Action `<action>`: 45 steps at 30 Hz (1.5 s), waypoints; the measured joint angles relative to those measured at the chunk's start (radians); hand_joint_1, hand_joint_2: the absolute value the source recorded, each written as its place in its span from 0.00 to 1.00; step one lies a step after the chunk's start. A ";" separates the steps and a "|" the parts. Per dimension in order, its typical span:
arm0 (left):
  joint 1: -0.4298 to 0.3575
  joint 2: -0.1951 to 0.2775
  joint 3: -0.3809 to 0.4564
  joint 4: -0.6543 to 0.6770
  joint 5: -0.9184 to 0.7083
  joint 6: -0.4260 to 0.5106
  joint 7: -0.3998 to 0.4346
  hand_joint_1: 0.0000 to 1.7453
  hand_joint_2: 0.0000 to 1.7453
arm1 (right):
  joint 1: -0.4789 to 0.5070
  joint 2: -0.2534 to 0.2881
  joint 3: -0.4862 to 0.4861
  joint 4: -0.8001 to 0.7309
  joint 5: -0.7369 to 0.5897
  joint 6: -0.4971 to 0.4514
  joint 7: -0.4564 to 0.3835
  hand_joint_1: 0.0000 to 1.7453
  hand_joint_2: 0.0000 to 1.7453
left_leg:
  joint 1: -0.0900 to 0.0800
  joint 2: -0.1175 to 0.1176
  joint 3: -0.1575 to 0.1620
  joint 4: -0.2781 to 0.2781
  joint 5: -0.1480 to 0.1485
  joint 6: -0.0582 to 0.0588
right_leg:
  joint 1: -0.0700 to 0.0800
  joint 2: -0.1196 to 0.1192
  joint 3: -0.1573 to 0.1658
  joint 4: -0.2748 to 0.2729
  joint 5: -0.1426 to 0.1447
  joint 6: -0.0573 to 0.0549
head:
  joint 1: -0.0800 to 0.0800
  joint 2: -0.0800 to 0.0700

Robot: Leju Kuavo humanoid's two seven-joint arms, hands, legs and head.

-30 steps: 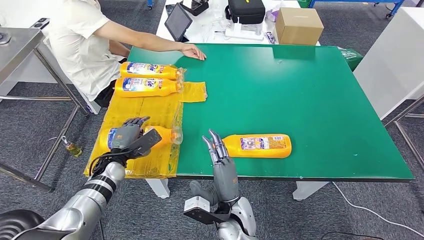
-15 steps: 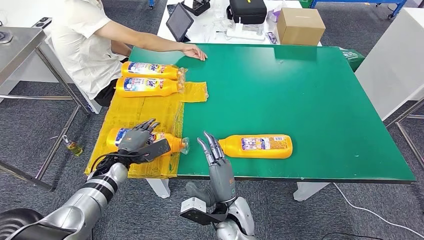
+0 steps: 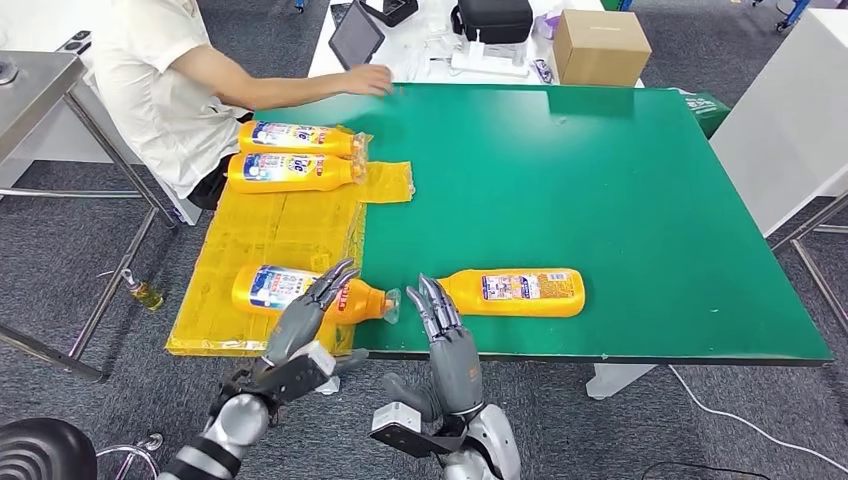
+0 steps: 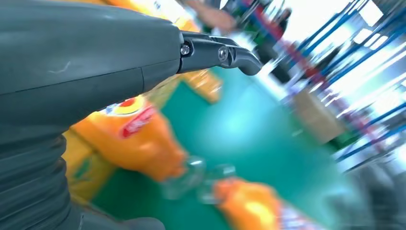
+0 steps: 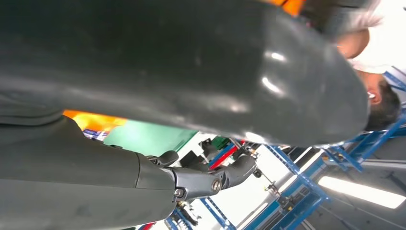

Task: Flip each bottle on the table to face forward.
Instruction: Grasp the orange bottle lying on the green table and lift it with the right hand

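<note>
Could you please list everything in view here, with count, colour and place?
bottles: four, orange, lying down; two side by side at the far left of the table, one near the left front edge, one near the front middle
sheet: one, yellow, spread over the table's left side
table: one, green top
box: one, brown, on the white desk behind
tablet: one, dark, same desk
case: one, black, same desk
person: one, white shirt, seated at the far left, arm out over the far edge
left hand: fingers apart, over the near-left bottle's neck
right hand: fingers straight, beside the middle bottle's neck
</note>
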 joint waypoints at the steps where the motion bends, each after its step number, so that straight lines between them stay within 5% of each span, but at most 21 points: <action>1: 0.018 -0.001 -0.006 -0.035 0.004 0.009 -0.003 0.00 1.00 | 0.002 0.000 -0.005 -0.002 0.003 0.000 0.000 0.00 0.00 | 0.000 0.000 -0.001 0.000 0.000 0.000 | 0.000 0.000 -0.001 0.000 0.000 0.000 | 0.000 0.000; 8: 0.061 -0.003 -0.022 -0.124 -0.013 0.067 -0.011 0.00 1.00 | 0.007 0.000 -0.019 -0.006 0.028 0.000 0.009 0.00 0.00 | 0.000 0.001 -0.001 0.000 0.000 0.000 | 0.000 0.000 -0.001 0.000 0.000 0.000 | 0.000 0.000; 12: 0.118 -0.032 -0.040 -0.216 0.034 0.184 -0.019 0.00 1.00 | -0.005 -0.034 -0.076 -0.013 0.329 0.000 0.215 0.00 1.00 | -0.001 0.000 -0.001 0.000 0.000 0.000 | -0.001 0.000 -0.001 0.000 0.000 0.000 | 0.000 0.000; 16: 0.147 -0.071 -0.041 -0.230 0.131 0.212 -0.035 0.00 1.00 | -0.055 -0.119 -0.162 -0.010 0.543 0.000 0.374 0.00 1.00 | -0.002 0.000 -0.002 0.000 0.001 0.001 | -0.002 0.000 -0.001 -0.001 0.001 0.001 | 0.000 0.000; 28: 0.151 -0.095 -0.075 -0.230 0.190 0.244 -0.072 0.00 1.00 | -0.218 -0.268 -0.282 0.050 0.684 0.000 0.468 0.00 1.00 | -0.002 0.001 -0.002 0.000 0.001 0.002 | -0.002 0.000 -0.001 0.000 0.002 0.002 | 0.000 0.000; 45: 0.138 -0.095 -0.108 -0.229 0.211 0.220 -0.075 0.00 1.00 | -0.288 -0.313 -0.281 0.218 0.531 0.000 0.331 0.00 1.00 | -0.002 0.001 -0.002 0.000 0.001 0.002 | -0.002 0.000 -0.001 0.000 0.002 0.002 | -0.001 0.000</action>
